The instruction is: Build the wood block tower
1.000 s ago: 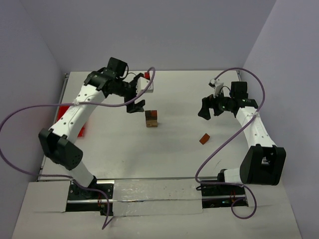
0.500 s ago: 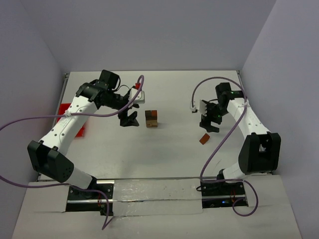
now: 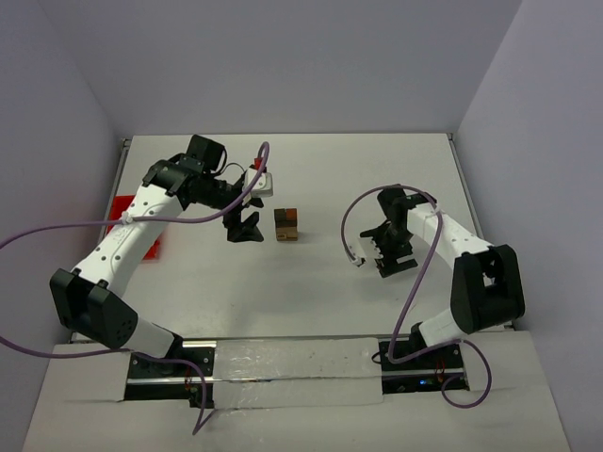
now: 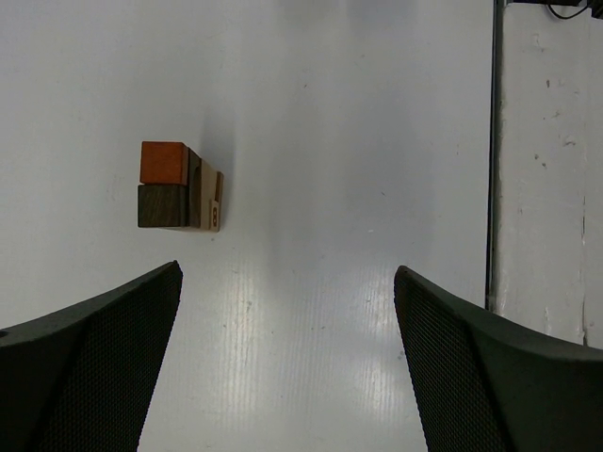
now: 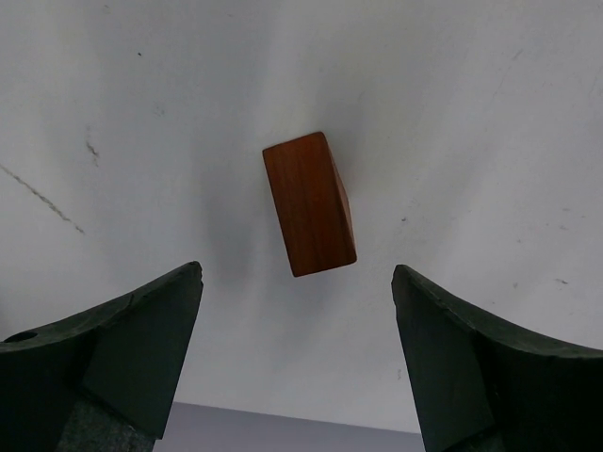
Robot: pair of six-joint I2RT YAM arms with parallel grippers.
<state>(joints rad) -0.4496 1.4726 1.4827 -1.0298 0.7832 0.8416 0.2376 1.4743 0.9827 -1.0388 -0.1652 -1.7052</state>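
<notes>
On the white table (image 3: 320, 179), a small wood block tower (image 3: 286, 224) is seen near the middle, made of a reddish-orange piece, a dark brown piece and a light tan piece pressed together. The left gripper (image 3: 243, 227) is placed just left of it and apart from it, with its fingers (image 4: 94, 367) spread wide and nothing between them. In the left wrist view the tower is seen ahead and off to the left of the gap. A single reddish-brown block (image 5: 309, 202) is found lying flat on the table, right of the tower and well apart from it. It lies under the right gripper (image 3: 391, 259), by which it is hidden in the top view. In the right wrist view this block is framed between that gripper's two spread fingers, with bare table showing on both sides, so it is touched by neither. It is an oblong piece. Its long axis is laid away from the wrist camera, roughly crosswise to the line joining the fingertips. The far end is turned slightly to the left in that view, and the near end is about level with the fingertips. A red bin (image 3: 121, 209) is partly covered by the left arm (image 3: 141, 217) at the left edge of the table.
</notes>
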